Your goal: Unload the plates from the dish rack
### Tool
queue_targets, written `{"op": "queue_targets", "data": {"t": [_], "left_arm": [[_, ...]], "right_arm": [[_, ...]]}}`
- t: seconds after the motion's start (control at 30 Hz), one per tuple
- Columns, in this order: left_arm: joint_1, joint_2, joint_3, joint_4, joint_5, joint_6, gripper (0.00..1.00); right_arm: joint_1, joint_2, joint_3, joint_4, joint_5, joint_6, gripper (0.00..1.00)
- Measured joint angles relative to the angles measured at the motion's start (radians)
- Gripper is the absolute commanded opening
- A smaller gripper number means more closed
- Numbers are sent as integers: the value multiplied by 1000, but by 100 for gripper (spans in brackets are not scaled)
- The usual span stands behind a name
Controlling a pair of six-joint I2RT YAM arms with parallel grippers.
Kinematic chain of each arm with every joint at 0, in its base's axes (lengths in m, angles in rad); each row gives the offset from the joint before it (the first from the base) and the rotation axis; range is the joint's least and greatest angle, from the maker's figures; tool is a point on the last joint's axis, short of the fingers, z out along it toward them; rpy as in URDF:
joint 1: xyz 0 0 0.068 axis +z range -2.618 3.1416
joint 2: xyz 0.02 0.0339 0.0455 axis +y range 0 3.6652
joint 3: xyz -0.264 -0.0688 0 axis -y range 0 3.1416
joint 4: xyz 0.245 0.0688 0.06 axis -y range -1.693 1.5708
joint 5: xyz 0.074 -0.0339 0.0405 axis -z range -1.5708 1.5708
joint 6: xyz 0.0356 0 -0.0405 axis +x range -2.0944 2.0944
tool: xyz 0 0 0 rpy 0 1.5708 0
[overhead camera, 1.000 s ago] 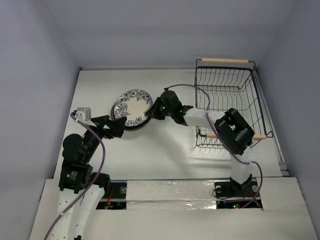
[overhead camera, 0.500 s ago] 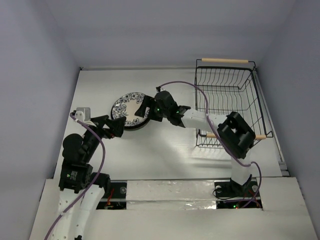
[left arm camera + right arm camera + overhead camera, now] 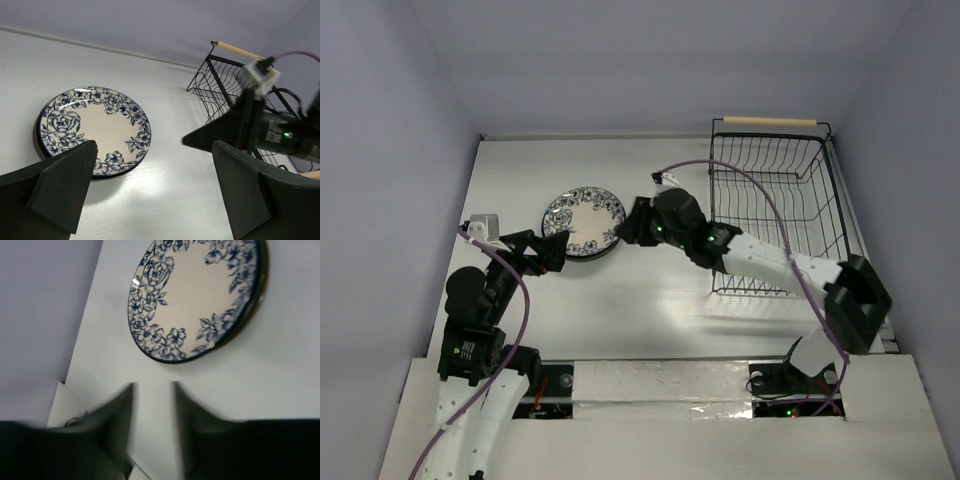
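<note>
A white plate with a dark blue floral rim [image 3: 585, 220] lies flat on the table, on top of at least one darker plate whose edge shows beneath it. It also shows in the left wrist view [image 3: 95, 129] and the right wrist view [image 3: 200, 300]. The black wire dish rack [image 3: 775, 180] stands at the back right and holds no plates; its corner shows in the left wrist view [image 3: 220, 85]. My right gripper [image 3: 628, 228] is open and empty, just right of the plate, clear of its rim [image 3: 154, 387]. My left gripper [image 3: 556, 254] is wide open and empty, at the plate's near-left edge [image 3: 154, 150].
The rack has a pale wooden handle at the back [image 3: 770, 121]. The right arm [image 3: 770, 262] stretches across the front of the rack. Grey walls close in the table on the left, back and right.
My right gripper has drawn back to the right off the floral plate, which stays on the stack. The right arm's elbow has swung out to the right. The left arm has barely moved.
</note>
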Motion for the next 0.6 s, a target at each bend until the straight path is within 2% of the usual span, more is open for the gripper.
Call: {"op": "queue_targets", "data": {"t": [0.03,0.17,0.27,0.4,0.43,0.5,0.53,0.6], "left_arm": [[0,0,0,0,0,0,99],[0,0,0,-1,1,-9,99],[0,-2,9,-10,2,-15,99],[0,-7,64,-34,1,-18,99],[0,-7,86,-38,1,-18,99],[0,-8,131,-38,0,-19,99],[0,-8,154,-37,1,-22,99],[0,-11,185,-26,4,-30,99]], "right_arm": [[2,-53,-47,13,19,-9,1],[3,-307,-208,10,117,-37,0],[3,-556,-290,2,216,-75,2],[3,-895,-336,-17,354,-121,29],[3,-962,-343,-23,388,-128,40],[3,-1102,-356,-26,459,-143,50],[3,-1164,-370,-20,492,-146,62],[3,-1269,-412,-10,557,-150,71]]}}
